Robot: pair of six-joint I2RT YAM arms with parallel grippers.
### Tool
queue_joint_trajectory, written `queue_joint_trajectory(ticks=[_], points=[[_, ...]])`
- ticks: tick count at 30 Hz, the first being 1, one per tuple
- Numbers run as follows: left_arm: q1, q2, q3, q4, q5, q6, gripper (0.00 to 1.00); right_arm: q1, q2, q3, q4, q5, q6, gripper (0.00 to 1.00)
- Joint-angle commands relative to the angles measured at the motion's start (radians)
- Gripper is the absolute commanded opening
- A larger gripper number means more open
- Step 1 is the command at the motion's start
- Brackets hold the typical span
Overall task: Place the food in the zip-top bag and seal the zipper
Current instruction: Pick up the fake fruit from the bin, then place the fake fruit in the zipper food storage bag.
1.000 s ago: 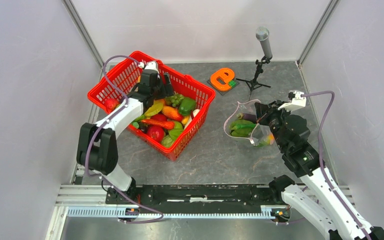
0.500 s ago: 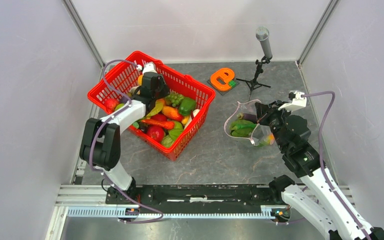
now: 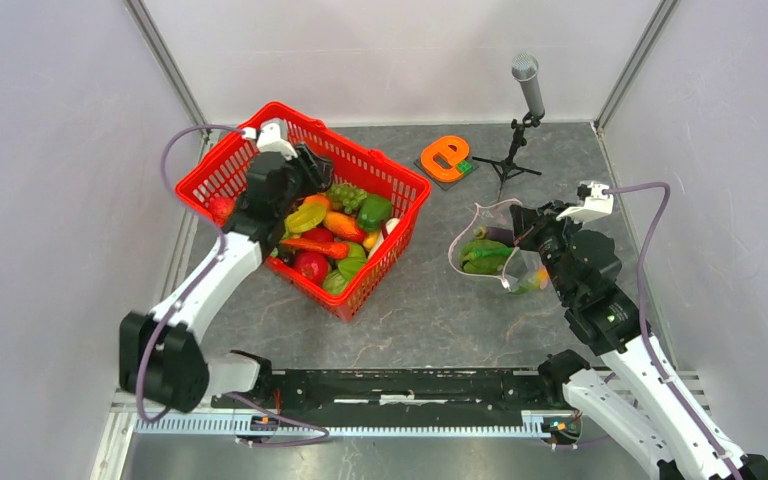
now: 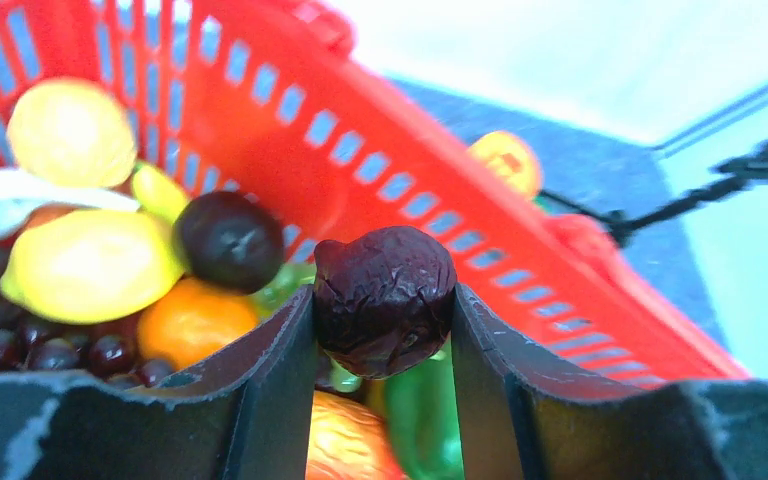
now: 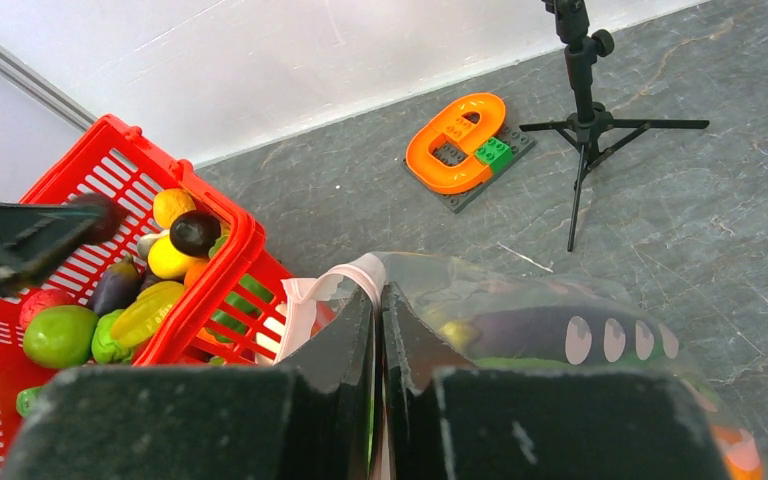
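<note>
Left gripper (image 3: 318, 168) is hovering over the far-left part of the red mesh basket (image 3: 401, 182); it's carrying a dark purple toy piece. Basket is sitting far left on the grey table (image 3: 410, 310), holding a pile of toy produce (image 3: 332, 225). Right gripper (image 3: 522, 236) is touching the right rim of the zip-top bag (image 3: 457, 240), mouth standing open, green pieces (image 3: 482, 256) lying inside. Orange letter e (image 3: 447, 155) and tripod microphone (image 3: 528, 85) are sitting far, right of basket.
</note>
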Motion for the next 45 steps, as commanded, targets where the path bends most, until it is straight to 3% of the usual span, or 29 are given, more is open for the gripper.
queue_joint_trajectory(ticks=[1, 6, 14, 21, 31, 39, 45], points=[[0.000, -0.159, -0.032, 0.037, 0.193, -0.023, 0.26, -0.002, 0.001, 0.005, 0.047, -0.003, 0.001, 0.11], [-0.059, -0.239, -0.046, 0.092, 0.409, -0.055, 0.25, -0.002, 0.013, 0.004, 0.060, -0.022, 0.010, 0.10], [-0.444, -0.209, 0.010, 0.149, 0.381, 0.079, 0.25, -0.002, 0.017, -0.008, 0.080, -0.040, 0.033, 0.10], [-0.621, -0.099, 0.097, 0.186, 0.385, 0.159, 0.28, -0.002, 0.025, -0.004, 0.081, -0.067, 0.039, 0.10], [-0.718, 0.061, 0.196, 0.139, 0.338, 0.223, 0.32, -0.002, 0.023, 0.000, 0.088, -0.084, 0.040, 0.10], [-0.755, 0.190, 0.286, 0.037, 0.209, 0.257, 0.35, -0.002, 0.019, 0.008, 0.092, -0.100, 0.038, 0.10], [-0.773, 0.245, 0.347, -0.004, 0.202, 0.277, 0.51, -0.002, 0.014, 0.007, 0.089, -0.096, 0.033, 0.10]])
